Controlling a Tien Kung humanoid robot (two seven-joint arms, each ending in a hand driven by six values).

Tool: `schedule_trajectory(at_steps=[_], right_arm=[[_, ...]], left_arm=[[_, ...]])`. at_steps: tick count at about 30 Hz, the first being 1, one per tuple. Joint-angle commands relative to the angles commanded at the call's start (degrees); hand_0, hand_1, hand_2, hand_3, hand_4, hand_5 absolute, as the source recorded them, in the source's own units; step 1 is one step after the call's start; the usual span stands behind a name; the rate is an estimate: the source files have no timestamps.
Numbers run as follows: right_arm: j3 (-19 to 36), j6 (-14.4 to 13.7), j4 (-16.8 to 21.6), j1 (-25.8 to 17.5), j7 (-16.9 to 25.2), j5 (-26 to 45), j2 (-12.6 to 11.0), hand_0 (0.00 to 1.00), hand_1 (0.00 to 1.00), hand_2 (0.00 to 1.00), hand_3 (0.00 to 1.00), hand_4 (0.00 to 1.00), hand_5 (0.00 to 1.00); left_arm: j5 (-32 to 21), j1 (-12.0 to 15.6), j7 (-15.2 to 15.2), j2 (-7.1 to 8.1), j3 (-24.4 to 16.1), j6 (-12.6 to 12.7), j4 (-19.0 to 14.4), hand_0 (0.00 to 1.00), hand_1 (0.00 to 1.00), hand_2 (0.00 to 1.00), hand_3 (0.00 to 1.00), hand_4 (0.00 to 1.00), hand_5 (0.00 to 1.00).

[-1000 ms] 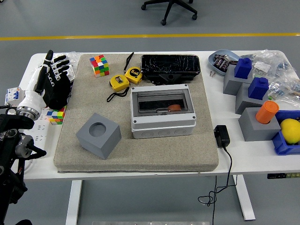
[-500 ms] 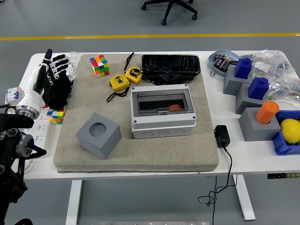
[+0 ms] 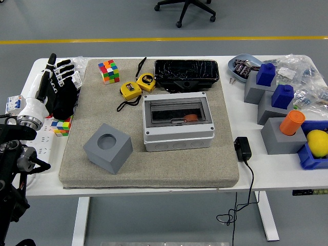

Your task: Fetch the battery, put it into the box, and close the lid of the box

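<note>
While no writing reads, the left hand (image 3: pixel 60 87) rests open at the table's left edge.

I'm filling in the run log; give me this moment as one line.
left hand: open, at table's left edge, holding nothing | right hand: not in view | box: lid closed, orange item inside | stage: apparently done

A grey floor (image 3: pixel 77 20) fills the upper part of the frame, smooth and evenly lit with no hard shadows. A yellow line (image 3: pixel 154 39) runs across it from the left edge to the right, just beyond the far side of the counter (image 3: pixel 271 169). At the top centre, the black wheeled base of an office chair (image 3: pixel 187 9) stands on the floor. The counter is white, with white metal legs (image 3: pixel 79 220) showing at the bottom left and bottom right. More grey floor lies beneath it.
</note>
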Motion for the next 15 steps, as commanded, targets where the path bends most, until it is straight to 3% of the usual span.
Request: schedule_trajectory(at_steps=[15], right_arm=[[-0.59,-0.04,0.0,-0.29,-0.23,0.2,-0.33,0.84,0.781,0.775,0.791,0.998,0.96]], left_arm=[[-0.07,0.33,-0.13,0.14,0.89,0.13,0.26,0.801,0.795,0.77,0.762,0.998,0.994]])
